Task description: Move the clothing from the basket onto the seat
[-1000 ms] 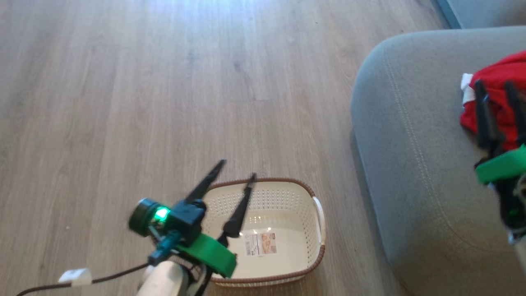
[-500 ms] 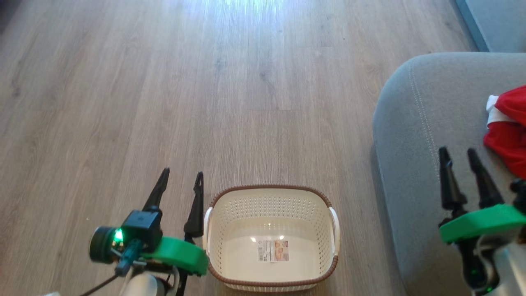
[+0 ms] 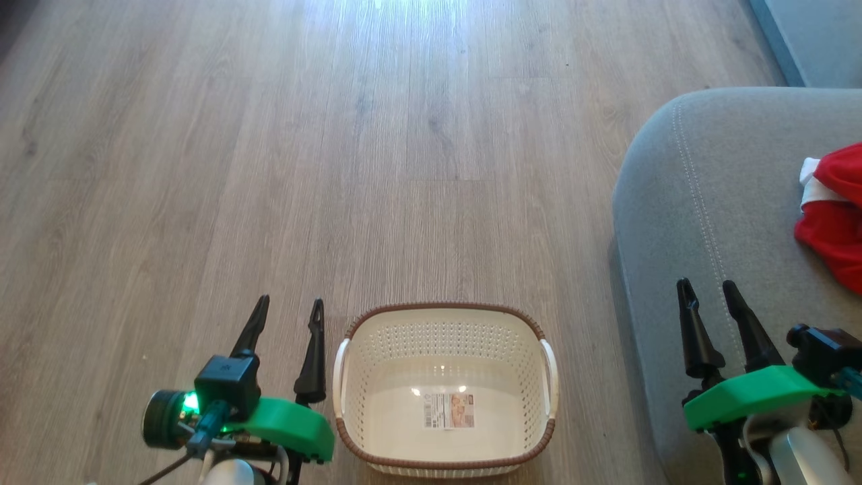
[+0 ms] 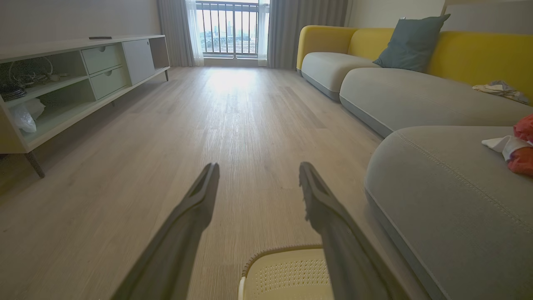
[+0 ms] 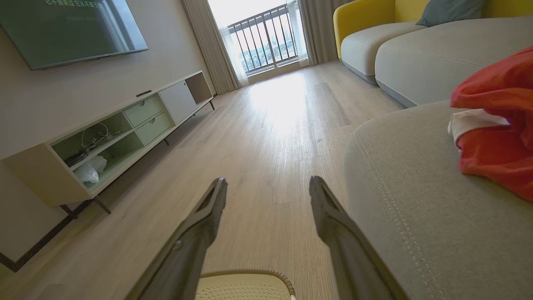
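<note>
**Lying on the large grey fabric-upholstered seat (image 3: pixel 707 202): the bright red soft clothing with white trim (image 3: pixel 835 236)**

From the head we saw the clothing bunched at the right edge of that view, resting on the seat and well apart from the oval cream-white perforated plastic basket (image 3: pixel 441 337) with its brown woven-look rim. The basket stood on the pale wood-plank floor (image 3: pixel 337 168) near the seat's rounded corner, and a printed label sticker (image 3: pixel 449 411) showed on its bottom. We could not tell whether the red heap was one garment or two.

Our left gripper (image 3: pixel 289 302) hung just beside the basket's white left handle (image 3: pixel 339 370), its two long dark fingers spread apart — released, grasping nothing. Our right gripper (image 3: pixel 706 285) hung over the near part of the seat, apart from the clothing, fingers likewise spread and slack.

Between each wrist's fingers we saw the floor running toward a bright balcony window (image 4: pixel 233 29), with a low pale cabinet (image 4: pixel 83 71) along one wall. A blue-grey cushion (image 4: pixel 412 41) leaned on a yellow sofa back (image 4: pixel 479 54).
</note>
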`<state>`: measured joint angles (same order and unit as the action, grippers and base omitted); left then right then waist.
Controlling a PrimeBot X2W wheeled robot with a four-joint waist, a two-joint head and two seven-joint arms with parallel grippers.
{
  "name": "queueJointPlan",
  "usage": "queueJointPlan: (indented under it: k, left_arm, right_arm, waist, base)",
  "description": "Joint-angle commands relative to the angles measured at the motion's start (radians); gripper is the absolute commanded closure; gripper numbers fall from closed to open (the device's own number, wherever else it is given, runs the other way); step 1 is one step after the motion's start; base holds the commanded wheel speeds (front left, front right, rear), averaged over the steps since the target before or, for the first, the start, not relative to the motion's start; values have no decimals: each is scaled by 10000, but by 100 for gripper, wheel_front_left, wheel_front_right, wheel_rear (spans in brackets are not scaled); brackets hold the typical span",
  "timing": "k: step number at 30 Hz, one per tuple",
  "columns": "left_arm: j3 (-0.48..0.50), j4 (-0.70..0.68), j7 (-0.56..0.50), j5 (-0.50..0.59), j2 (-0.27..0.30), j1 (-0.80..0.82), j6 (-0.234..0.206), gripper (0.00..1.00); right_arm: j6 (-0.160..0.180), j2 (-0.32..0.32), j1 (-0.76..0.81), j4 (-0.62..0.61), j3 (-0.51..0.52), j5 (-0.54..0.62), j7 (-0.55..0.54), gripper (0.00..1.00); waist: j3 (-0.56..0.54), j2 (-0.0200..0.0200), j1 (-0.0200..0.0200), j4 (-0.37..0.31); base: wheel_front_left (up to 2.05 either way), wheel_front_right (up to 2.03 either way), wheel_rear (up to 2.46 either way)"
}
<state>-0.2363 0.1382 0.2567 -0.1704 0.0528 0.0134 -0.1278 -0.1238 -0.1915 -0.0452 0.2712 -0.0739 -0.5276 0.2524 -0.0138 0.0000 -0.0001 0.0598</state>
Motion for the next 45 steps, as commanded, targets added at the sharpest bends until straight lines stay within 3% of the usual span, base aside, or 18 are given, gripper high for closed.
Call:
queueJointPlan:
  k: [1,10,21,34,35,45]
  left_arm:
    - [343,-340,51,41,-25,186,-78,0]
    - [311,-172,51,127,-26,198,10,0]
    - [744,-321,51,-1039,-26,22,833,0]
    - [873,-169,51,-1378,-26,13,1072,0]
    - [476,105,0,-1353,-10,-322,1077,100]
    - [502,740,-127,-1906,9,-538,1127,100]
  right_arm:
    - [-69,-70,-138,-252,-220,102,93,0]
    - [-69,-71,-147,-242,-235,118,93,0]
    - [-69,-94,-114,-211,-249,71,93,0]
    - [-69,-126,-145,-176,-252,25,93,0]
    - [0,1,0,103,-32,-3,0,100]
    - [8,120,171,658,-23,-428,-174,100]
  waist:
    - [5,0,1,-12]
    - [-10,0,1,-18]
    - [-74,0,1,3]
    - [-64,0,1,-12]
    - [-64,0,1,-13]
    - [-53,0,1,-38]
  base:
    - [0,0,0]
    - [0,0,0]
    - [0,0,0]
    - [0,0,0]
    - [0,0,0]
    - [0,0,0]
